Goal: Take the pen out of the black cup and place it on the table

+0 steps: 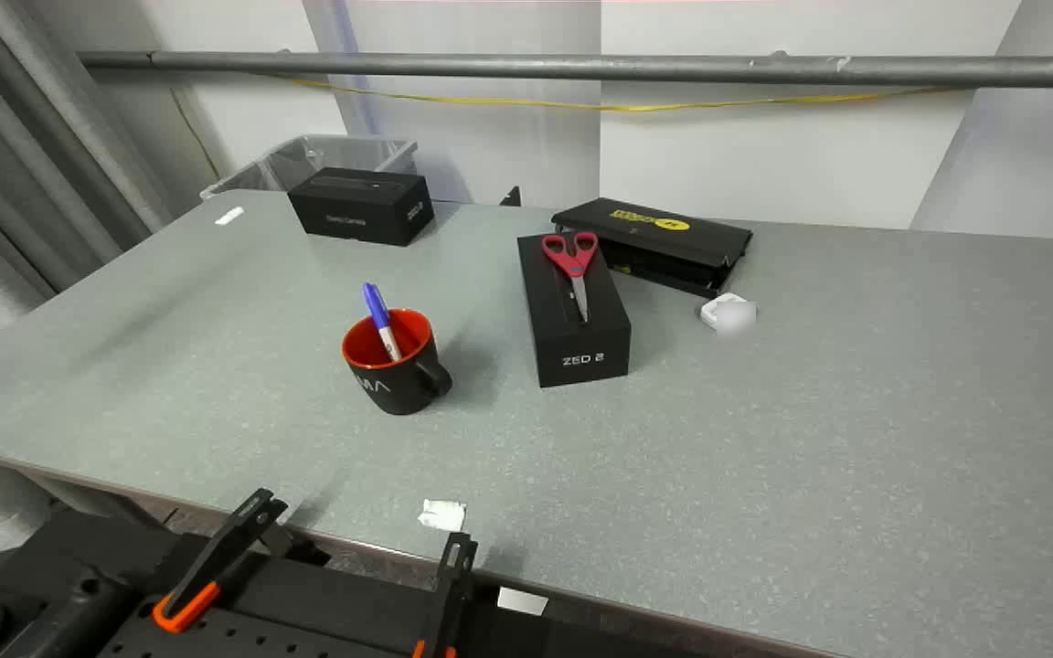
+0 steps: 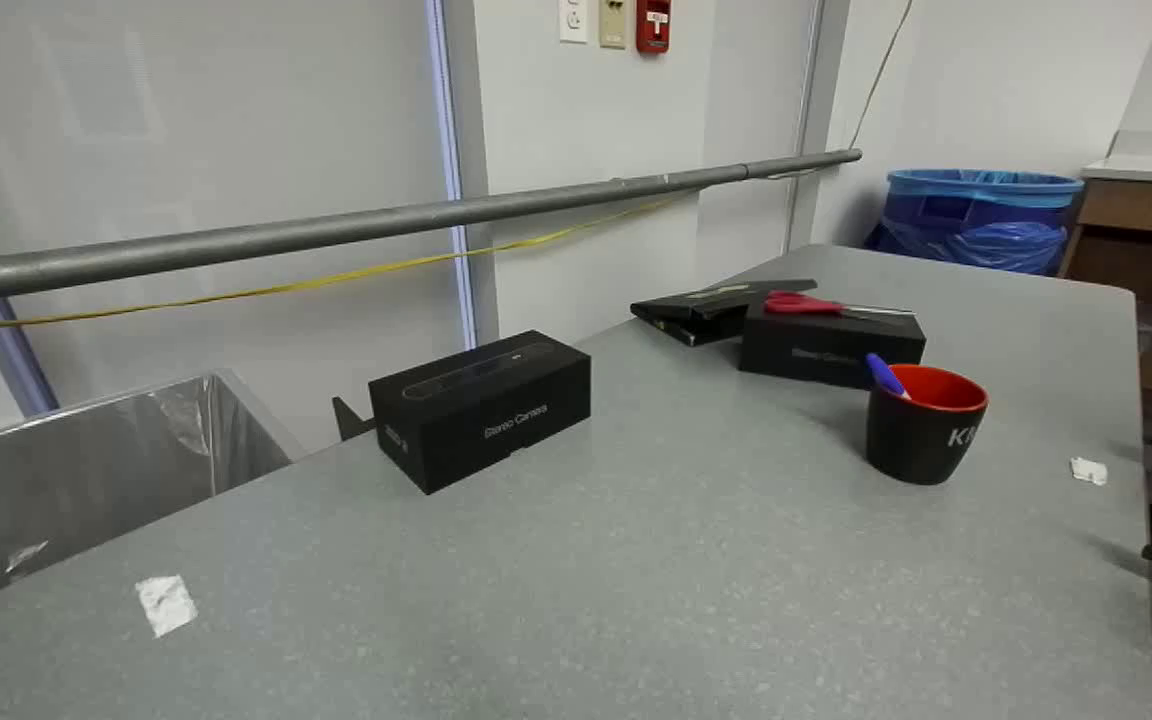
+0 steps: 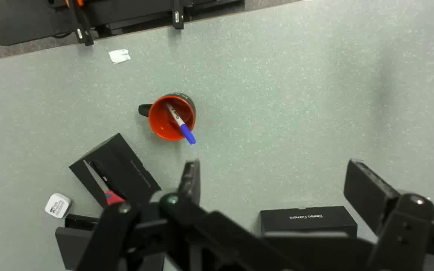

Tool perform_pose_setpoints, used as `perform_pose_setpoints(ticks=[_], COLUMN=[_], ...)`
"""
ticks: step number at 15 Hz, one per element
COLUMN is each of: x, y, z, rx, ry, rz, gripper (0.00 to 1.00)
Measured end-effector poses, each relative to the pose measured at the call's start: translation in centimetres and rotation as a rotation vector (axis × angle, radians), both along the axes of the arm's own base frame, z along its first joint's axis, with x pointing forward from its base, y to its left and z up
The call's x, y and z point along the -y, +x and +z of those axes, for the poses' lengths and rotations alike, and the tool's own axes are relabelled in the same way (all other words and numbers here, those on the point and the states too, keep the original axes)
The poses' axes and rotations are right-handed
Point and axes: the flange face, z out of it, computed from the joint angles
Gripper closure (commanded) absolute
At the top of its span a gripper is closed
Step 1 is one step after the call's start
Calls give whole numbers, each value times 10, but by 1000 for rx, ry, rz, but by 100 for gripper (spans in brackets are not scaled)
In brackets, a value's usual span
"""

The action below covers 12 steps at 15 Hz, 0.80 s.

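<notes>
The pen is a white marker with a blue cap. The pen (image 1: 377, 307) leans in the black cup (image 1: 398, 388), cap end up and sticking out above the red rim. The pen (image 2: 886, 375) and the cup (image 2: 921, 445) also show upright on the table (image 2: 636, 580) in an exterior view. In the wrist view the pen (image 3: 180, 123) lies slanted across the cup's red inside (image 3: 160, 122). My gripper (image 3: 272, 167) is wide open with nothing between its fingers. It hangs above the table (image 3: 277, 94), apart from the cup. The gripper is out of view in both exterior views.
A black box (image 1: 577, 329) with red-handled scissors (image 1: 572, 260) on it stands near the cup. Another black box (image 1: 362, 206), a flat black case (image 1: 654, 238) and a small white object (image 1: 728, 313) lie farther off. A clear bin (image 2: 126, 470) stands beyond the table edge.
</notes>
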Motion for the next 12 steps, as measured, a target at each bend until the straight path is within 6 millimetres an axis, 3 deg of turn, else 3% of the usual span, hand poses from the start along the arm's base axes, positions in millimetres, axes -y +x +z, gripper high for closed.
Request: perform_pose_setpoints(ticks=[8, 10, 12], x=[1, 5, 15], y=[0, 3, 11], z=[-2, -15, -41], rx=[-4, -23, -64], ry=[-8, -43, -74], rz=[18, 70, 137], gripper=[0, 0, 0])
